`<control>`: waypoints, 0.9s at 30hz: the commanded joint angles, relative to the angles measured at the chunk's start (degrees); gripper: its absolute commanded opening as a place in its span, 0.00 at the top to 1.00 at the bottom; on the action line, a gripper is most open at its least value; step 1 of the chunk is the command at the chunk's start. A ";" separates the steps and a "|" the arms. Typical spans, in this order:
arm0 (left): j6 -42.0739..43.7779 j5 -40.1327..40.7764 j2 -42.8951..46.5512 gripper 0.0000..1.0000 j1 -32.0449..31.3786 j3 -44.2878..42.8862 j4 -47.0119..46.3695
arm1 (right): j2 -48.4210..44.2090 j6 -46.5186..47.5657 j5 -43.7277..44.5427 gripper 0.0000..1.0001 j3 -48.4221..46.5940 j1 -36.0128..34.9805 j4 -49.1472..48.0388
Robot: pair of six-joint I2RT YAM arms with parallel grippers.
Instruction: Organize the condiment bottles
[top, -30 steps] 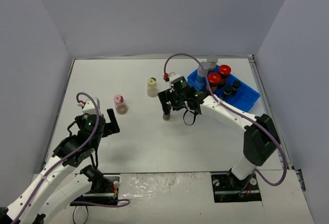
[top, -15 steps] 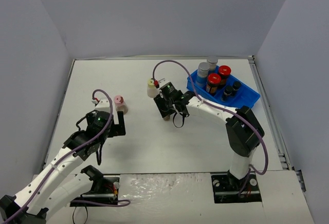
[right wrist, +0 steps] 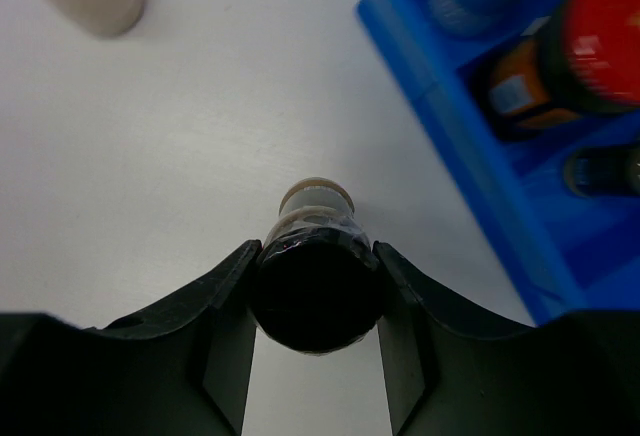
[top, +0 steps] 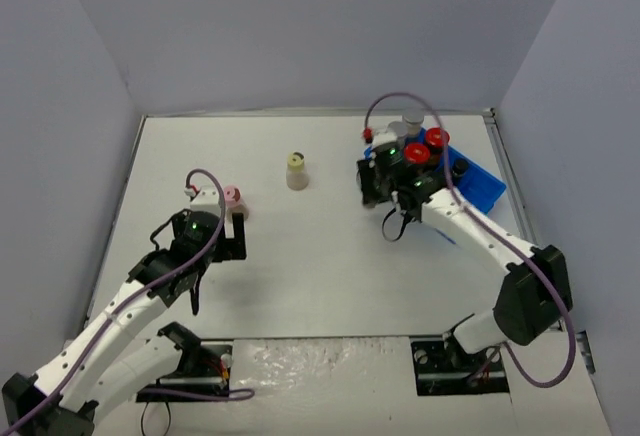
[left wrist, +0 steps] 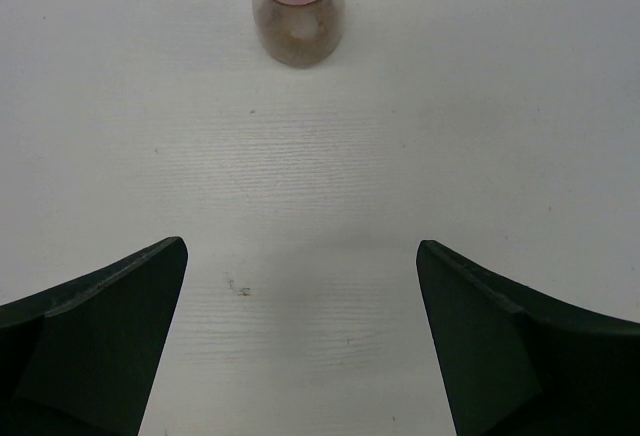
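Well left of the blue tray (right wrist: 460, 166), the left gripper (left wrist: 300, 246) hung released, with the pink-lidded jar (left wrist: 297, 26) just ahead of it. Just beside the tray's left wall, the right gripper (right wrist: 317, 251) was clenched on a tiny dark-capped jar (right wrist: 315, 301). Lowered too early, that jar would likely clip the wall and tip.

A flat white matte tabletop (top: 310, 266) fills the middle of the top view, and the left wrist view shows fine horizontal grain in it. Plain pale grey-lilac walls close it in on three sides: a back wall (top: 310, 36), a left wall (top: 55, 156) and a right wall (top: 590, 136). A thin grey metal strip (top: 503, 146) runs along the table's right edge. At the near edge lies a scuffed white panel (top: 320, 361). The light is soft and even, and shadows are faint.
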State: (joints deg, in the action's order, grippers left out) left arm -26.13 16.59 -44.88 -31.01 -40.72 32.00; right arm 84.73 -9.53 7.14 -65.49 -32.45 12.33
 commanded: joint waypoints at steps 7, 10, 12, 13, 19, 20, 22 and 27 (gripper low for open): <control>1.78 -5.01 -0.61 0.03 5.22 -1.70 -8.97 | -11.07 -5.70 3.88 1.00 -2.57 23.11 4.04; 1.78 -5.89 -1.51 0.03 6.04 -2.06 -9.03 | -9.36 -8.04 3.80 1.00 -3.51 25.82 3.91; 1.78 -6.61 -1.42 0.03 6.51 -1.98 -9.45 | -7.19 -8.68 3.53 1.00 -4.18 26.78 3.69; 1.78 -6.73 -1.38 0.03 6.60 -1.94 -9.57 | -6.29 -9.01 3.61 1.00 -4.39 26.95 3.24; 1.74 -6.93 -0.95 0.03 7.32 -1.81 -9.76 | -1.37 -10.07 5.25 1.00 -5.00 27.26 0.81; 1.73 -6.96 -0.91 0.03 7.40 -1.85 -9.76 | -0.57 -10.07 5.41 1.00 -5.12 27.26 0.73; 1.87 -7.10 -0.85 0.03 7.46 -1.90 -9.76 | 0.32 -10.28 5.61 1.00 -5.00 27.26 0.18; 1.80 -7.10 -0.66 0.03 7.86 -1.81 -10.02 | 3.20 -10.66 5.09 1.00 -4.12 27.11 -0.77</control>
State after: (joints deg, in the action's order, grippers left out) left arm -24.67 9.87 -46.06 -23.87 -40.73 25.74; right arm 86.92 -18.93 10.74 -67.74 -5.58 15.64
